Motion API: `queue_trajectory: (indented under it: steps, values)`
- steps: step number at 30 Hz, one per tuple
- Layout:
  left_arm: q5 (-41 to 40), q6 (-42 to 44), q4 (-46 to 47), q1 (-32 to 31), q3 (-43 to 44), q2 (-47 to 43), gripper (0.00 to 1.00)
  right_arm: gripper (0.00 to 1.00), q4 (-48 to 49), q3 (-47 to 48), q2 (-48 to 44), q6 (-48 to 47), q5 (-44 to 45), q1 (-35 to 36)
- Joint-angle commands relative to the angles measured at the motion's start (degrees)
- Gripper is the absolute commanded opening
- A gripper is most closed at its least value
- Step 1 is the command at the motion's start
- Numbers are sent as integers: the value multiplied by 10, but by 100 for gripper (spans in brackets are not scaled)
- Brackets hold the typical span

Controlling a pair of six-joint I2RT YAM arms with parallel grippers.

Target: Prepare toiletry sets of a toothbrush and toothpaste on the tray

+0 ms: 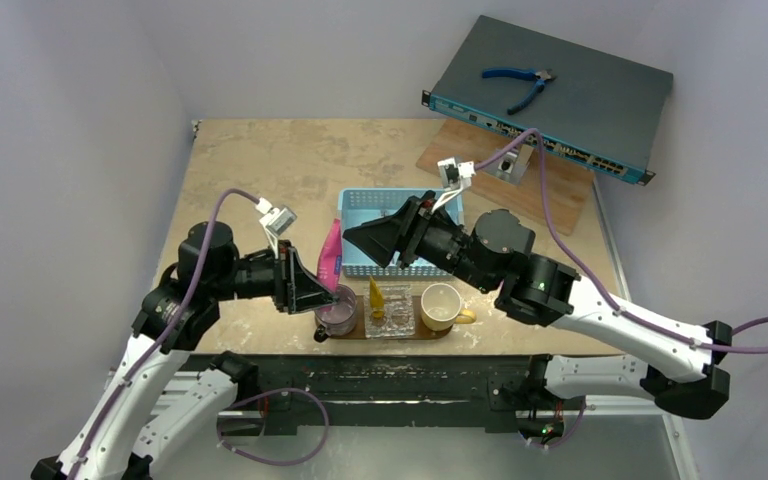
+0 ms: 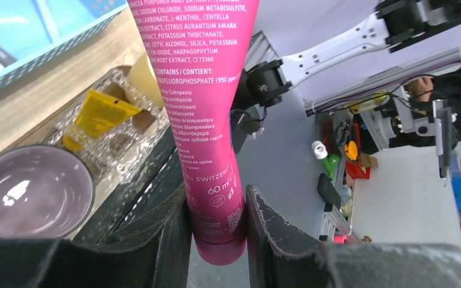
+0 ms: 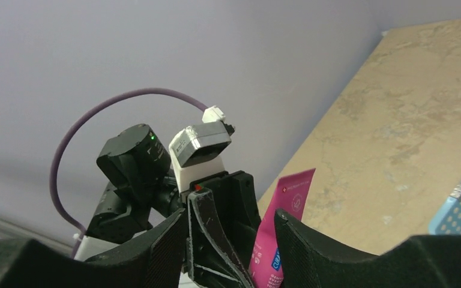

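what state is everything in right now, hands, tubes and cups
left hand: shut on the pink soft tube
pink soft tube: lifted off the table, flat end up
right hand: open, empty
yellow soft tube: resting in the clear glass holder on the dark-brown oval wooden tray
round purple cup: upright, empty
cream cup with a handle: upright on the tray

The top view looks down from above and behind the arm bases over the whole counter (image 1: 260, 160). The left wrist view sits tight against the pink tube (image 2: 210, 120), facing along the near edge. The right wrist view faces the left arm (image 3: 132, 174) and shares that tube.
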Motion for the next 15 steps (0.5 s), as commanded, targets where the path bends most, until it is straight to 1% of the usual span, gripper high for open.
queue_trajectory:
  steps: [1,5,10,15]
  values:
    - [-37,123,-114,0,52,13,0,58,-165,76,13,-37,46,-1]
    - [-101,178,-179,-14,87,18,0,61,-245,120,34,-44,47,-9]
    - [-259,217,-233,-131,122,34,0,62,-301,149,63,-39,12,-26]
    - [-348,223,-246,-198,118,40,0,62,-306,136,67,-21,-58,-51]
